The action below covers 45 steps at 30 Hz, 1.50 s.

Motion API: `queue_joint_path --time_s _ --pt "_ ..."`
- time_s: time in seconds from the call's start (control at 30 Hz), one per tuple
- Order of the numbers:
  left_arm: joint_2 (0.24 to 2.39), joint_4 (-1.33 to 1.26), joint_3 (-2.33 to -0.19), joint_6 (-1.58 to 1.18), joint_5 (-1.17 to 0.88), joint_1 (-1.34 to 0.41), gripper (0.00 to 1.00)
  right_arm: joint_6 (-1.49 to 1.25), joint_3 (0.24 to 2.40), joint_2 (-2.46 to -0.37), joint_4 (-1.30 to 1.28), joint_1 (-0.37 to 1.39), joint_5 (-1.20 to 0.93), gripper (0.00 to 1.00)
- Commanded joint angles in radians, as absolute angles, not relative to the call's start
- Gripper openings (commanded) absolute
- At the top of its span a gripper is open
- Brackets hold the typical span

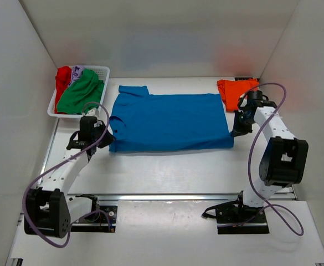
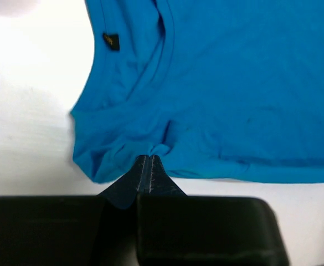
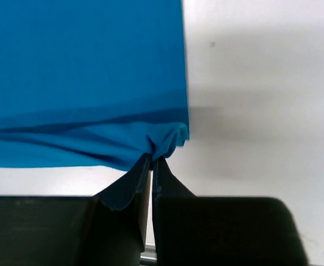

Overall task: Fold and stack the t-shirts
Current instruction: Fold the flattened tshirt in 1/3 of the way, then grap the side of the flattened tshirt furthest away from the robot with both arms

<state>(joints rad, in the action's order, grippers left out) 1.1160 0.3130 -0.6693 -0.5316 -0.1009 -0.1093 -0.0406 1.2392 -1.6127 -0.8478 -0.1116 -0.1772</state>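
A blue t-shirt (image 1: 170, 122) lies spread flat in the middle of the table, collar to the left. My left gripper (image 1: 109, 136) is shut on its near left edge, by the sleeve; in the left wrist view the blue t-shirt (image 2: 217, 94) bunches at the tips of the left gripper (image 2: 149, 157). My right gripper (image 1: 233, 133) is shut on the near right hem corner, and the blue t-shirt (image 3: 84, 83) puckers at the right gripper (image 3: 152, 159). An orange t-shirt (image 1: 235, 91) lies folded at the far right. Green (image 1: 80, 93), red (image 1: 63, 77) and lilac (image 1: 77, 71) t-shirts fill the basket.
A white slatted basket (image 1: 101, 71) stands at the far left corner. White walls close in the table on the left, right and back. A metal rail (image 1: 178, 196) runs along the near edge, in front of both arm bases.
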Motion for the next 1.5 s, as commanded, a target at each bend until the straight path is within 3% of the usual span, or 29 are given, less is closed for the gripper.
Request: queue_joint_path --time_s 0.0,0.53,0.6,0.67,0.8,0.9,1.0,1.13,1.47 --pt "1.170 0.227 -0.727 -0.542 -0.086 -0.094 0.00 -0.028 1.327 -1.676 -0.816 -0.113 -0.179 0.01" --pt "1.500 0.055 -0.880 -0.557 -0.074 -0.054 0.00 -0.020 1.640 -1.979 -0.848 -0.100 -0.179 0.01" --pt "1.546 0.051 -0.902 -0.561 -0.086 -0.032 0.13 -0.014 1.676 -2.008 -0.856 -0.088 -0.164 0.09" --pt "1.580 0.032 -0.951 -0.568 -0.090 -0.023 0.41 -0.014 1.687 -2.011 -0.853 -0.083 -0.132 0.16" --pt "1.589 0.066 -1.023 -0.560 -0.071 -0.015 0.47 -0.026 1.681 -1.962 -0.853 -0.052 -0.013 0.39" --pt "1.566 0.101 -1.045 -0.534 -0.066 -0.049 0.44 -0.025 1.640 -1.916 -0.845 -0.015 0.069 0.43" --pt "1.554 0.118 -1.000 -0.526 -0.063 -0.107 0.28 -0.034 1.577 -1.895 -0.804 0.021 0.008 0.42" --pt "1.591 0.078 -0.936 -0.566 -0.080 -0.170 0.19 -0.060 1.514 -1.914 -0.717 0.086 -0.078 0.42" --pt "1.798 0.218 -1.029 -0.488 -0.038 -0.259 0.10 -0.181 1.284 -1.916 -0.597 0.149 -0.094 0.42"
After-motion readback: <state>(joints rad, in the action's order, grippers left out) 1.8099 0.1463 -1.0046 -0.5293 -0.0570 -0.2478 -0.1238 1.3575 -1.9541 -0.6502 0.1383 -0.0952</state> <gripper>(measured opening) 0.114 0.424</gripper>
